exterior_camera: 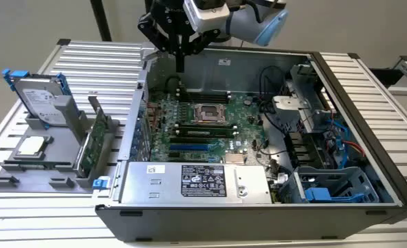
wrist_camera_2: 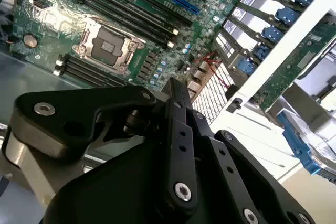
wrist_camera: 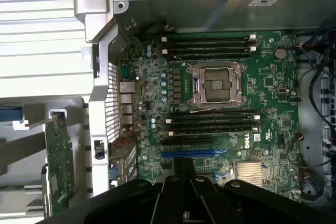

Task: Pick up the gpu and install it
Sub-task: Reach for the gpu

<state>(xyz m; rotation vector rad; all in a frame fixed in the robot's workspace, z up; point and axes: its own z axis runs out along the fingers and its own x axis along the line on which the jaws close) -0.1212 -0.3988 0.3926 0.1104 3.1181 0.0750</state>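
Green gpu [exterior_camera: 92,139] stands on edge in the grey holder [exterior_camera: 52,152], at nine o'clock of the open case [exterior_camera: 259,61] in the exterior view, with nothing touching it. Black gripper [exterior_camera: 181,66] hangs at the case's eleven o'clock, above the motherboard [exterior_camera: 210,129], its fingers pressed together on nothing.
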